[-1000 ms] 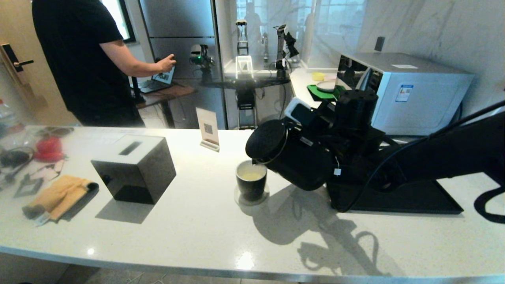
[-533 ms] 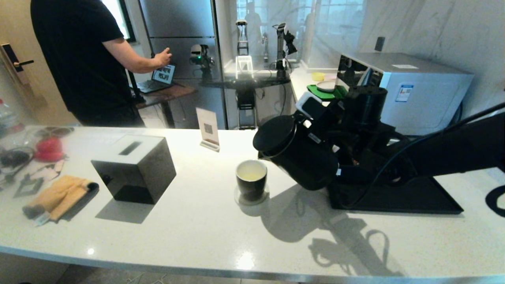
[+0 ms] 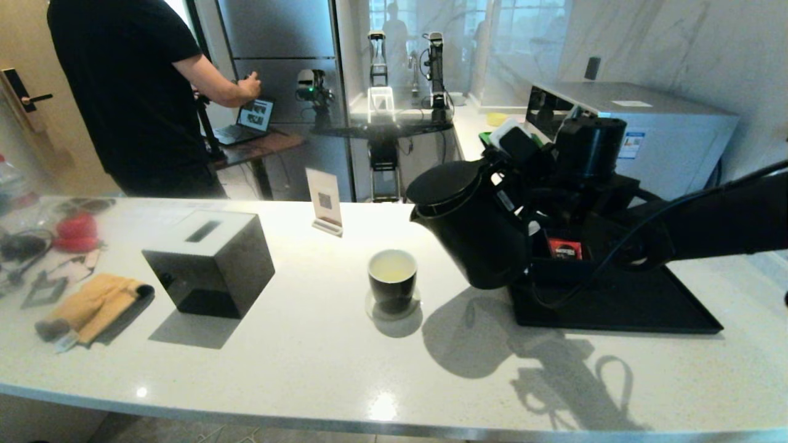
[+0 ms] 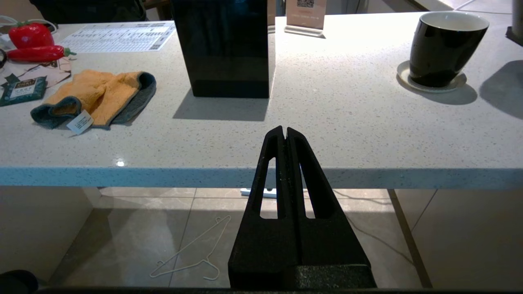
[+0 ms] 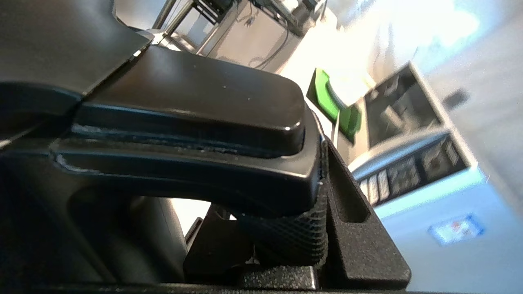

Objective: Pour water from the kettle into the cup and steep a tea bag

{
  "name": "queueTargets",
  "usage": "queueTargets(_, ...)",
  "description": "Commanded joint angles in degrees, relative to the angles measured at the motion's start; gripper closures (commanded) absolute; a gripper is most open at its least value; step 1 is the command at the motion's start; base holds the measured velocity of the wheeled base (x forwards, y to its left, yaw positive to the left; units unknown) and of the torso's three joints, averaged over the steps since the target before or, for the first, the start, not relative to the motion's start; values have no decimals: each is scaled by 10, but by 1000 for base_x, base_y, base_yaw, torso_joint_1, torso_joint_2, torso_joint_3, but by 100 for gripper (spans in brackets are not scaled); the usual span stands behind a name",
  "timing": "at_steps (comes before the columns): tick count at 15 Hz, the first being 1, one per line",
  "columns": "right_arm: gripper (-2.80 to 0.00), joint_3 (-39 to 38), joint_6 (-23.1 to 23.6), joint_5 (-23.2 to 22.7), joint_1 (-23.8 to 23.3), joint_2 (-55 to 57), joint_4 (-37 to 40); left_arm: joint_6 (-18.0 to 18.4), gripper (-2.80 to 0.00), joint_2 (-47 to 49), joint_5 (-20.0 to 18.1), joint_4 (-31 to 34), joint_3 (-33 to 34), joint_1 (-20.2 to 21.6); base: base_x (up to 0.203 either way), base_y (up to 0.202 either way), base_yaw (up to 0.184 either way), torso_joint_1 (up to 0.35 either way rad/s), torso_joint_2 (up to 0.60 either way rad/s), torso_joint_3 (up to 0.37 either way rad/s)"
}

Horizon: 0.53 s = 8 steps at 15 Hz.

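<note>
The pale speckled tabletop [image 3: 320, 363] fills the lower half of the head view, running from edge to edge. At the right of centre lies a flat black tray [image 3: 622, 307], and behind it, at the upper right, stands a silver microwave [image 3: 652, 141]. A person in a black shirt [image 3: 123, 92] stands at the upper left, beyond the tabletop.

The kettle [image 3: 474, 234] hangs in the air just right of centre, above the tray's left edge, tilted a little with its spout toward the left of the frame and its lid on. The right tool [image 3: 529, 191] is clamped around the kettle's loop handle; in the right wrist view one ribbed finger [image 5: 286, 237] presses against the underside of the handle.

A black cube-shaped box [image 3: 209, 261] with a slot on top sits left of centre. At the far left lies an orange cloth [image 3: 92, 304].

The cup [image 3: 392, 280] stands upright on a round pale coaster [image 3: 377, 311] at the middle of the frame, just left of the kettle and apart from it. The water [image 3: 392, 269] in it looks pale yellowish. A small card stand [image 3: 325, 200] is behind the cup. A red square packet [image 3: 564, 248] rests on the tray, to the right of the kettle.

In the left wrist view the left tool [image 4: 284, 132] sits low at bottom centre before the tabletop's edge, fingers pressed together on nothing.
</note>
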State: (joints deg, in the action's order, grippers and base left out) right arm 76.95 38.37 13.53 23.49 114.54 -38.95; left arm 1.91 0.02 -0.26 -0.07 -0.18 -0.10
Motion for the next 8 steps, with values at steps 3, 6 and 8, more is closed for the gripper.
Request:
queueTargets(3, 0, -1, -42, 2, -34, -31, 22, 0, 0, 0, 0, 0, 0, 0, 0, 0, 0, 0, 0, 0)
queueTargets(6, 0, -1, -88, 34, -60, -53, 47, 0, 0, 0, 0, 0, 0, 0, 0, 0, 0, 0, 0, 0)
queueTargets(8, 0, -1, -125, 40, -84, -72, 73, 0, 0, 0, 0, 0, 0, 0, 0, 0, 0, 0, 0, 0)
